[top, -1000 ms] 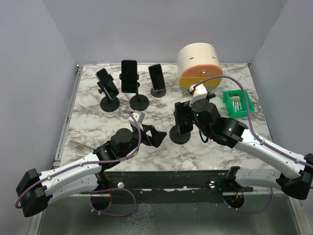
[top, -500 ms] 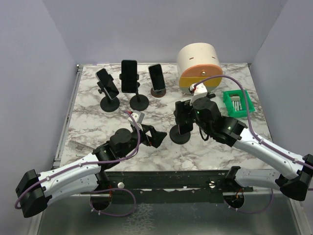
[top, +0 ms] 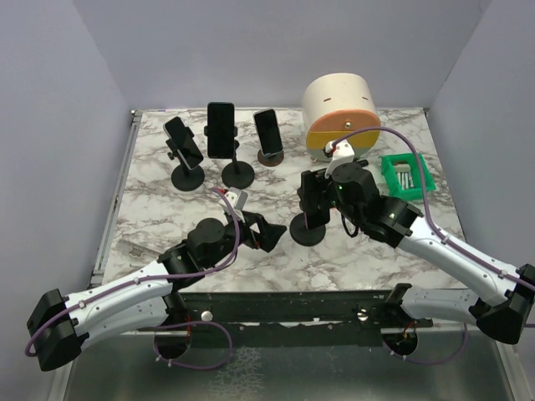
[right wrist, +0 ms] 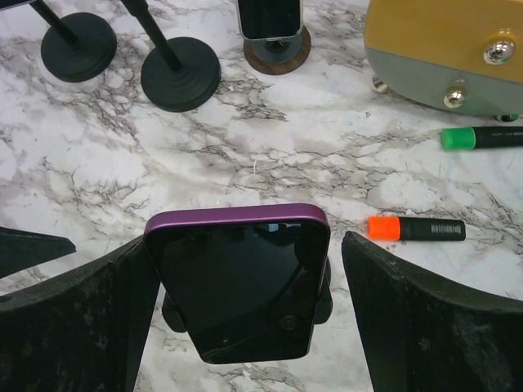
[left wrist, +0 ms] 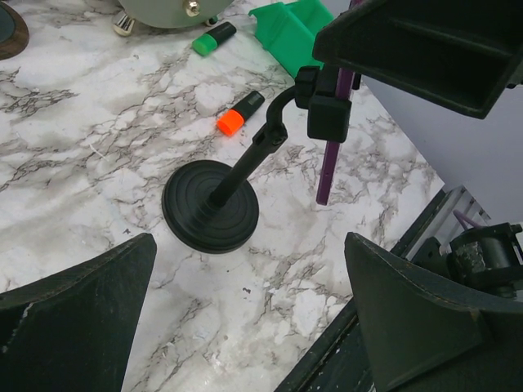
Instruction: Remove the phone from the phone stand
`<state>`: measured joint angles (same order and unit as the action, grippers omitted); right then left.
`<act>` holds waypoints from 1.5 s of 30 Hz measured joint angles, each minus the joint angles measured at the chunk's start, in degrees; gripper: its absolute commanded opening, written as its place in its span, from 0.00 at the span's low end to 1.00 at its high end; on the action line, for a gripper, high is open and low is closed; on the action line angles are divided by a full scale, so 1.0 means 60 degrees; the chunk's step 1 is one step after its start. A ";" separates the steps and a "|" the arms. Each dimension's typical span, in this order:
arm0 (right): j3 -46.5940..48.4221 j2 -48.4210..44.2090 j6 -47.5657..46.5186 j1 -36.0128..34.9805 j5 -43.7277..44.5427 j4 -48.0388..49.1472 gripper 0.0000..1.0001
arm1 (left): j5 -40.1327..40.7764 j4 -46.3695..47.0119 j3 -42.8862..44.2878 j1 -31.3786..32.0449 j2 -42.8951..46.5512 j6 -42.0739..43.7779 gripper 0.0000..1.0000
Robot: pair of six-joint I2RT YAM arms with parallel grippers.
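A purple-edged phone [right wrist: 237, 278] with a dark screen sits clamped on a black phone stand [left wrist: 211, 204] near the table's middle front. My right gripper [right wrist: 249, 241] straddles the phone from above and is open. Its left finger [right wrist: 82, 310] lies close against the phone's left edge, while a gap shows at its right finger [right wrist: 425, 318]. In the top view the right gripper [top: 316, 194] covers most of the phone above the stand's round base [top: 308, 233]. My left gripper [top: 269, 234] hovers open just left of that base, with the stand's base and pole in view between its fingers [left wrist: 82, 318].
Three more phones on stands [top: 221, 134] line the back left. A cream round container with an orange front [top: 338, 113] stands at the back right and a green bin [top: 407, 174] at the right. An orange highlighter [right wrist: 413, 229] and a green one [right wrist: 482, 136] lie beside the stand.
The right gripper has shifted slightly back over the phone and its jaws have narrowed a little. The left arm has not moved.
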<state>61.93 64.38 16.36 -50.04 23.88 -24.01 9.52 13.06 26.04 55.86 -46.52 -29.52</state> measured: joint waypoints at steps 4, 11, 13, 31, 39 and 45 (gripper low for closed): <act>-0.0040 0.0022 -0.0004 0.0120 -0.0182 0.0011 0.91 | -0.0015 0.0011 0.0120 0.0000 -0.0033 0.0007 0.97; -0.0047 0.0102 -0.0073 0.0219 -0.0419 0.0011 0.78 | -0.0011 0.0015 0.0168 0.0000 -0.0131 0.0036 0.97; -0.0047 0.0102 -0.0106 0.0229 -0.0477 0.0025 0.70 | -0.0011 0.0015 0.0193 0.0000 -0.0138 0.0040 0.97; -0.0025 0.0102 -0.0168 0.0237 -0.0648 -0.0011 0.00 | 0.0729 0.1570 0.0423 -0.0004 -0.1421 0.0098 0.75; 0.0168 0.0226 -0.0149 0.0237 -0.0652 -0.0237 0.00 | 0.0178 0.1825 0.1501 0.0004 -0.2922 0.0444 0.69; 0.0189 0.0226 -0.0124 0.0237 -0.0652 -0.0299 0.00 | -0.0120 0.2040 0.1643 0.0047 -0.3093 0.0641 0.69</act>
<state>63.07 65.73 15.62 -48.62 19.97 -25.80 8.80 25.30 35.90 56.14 -65.08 -25.67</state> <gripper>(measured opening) 0.761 0.691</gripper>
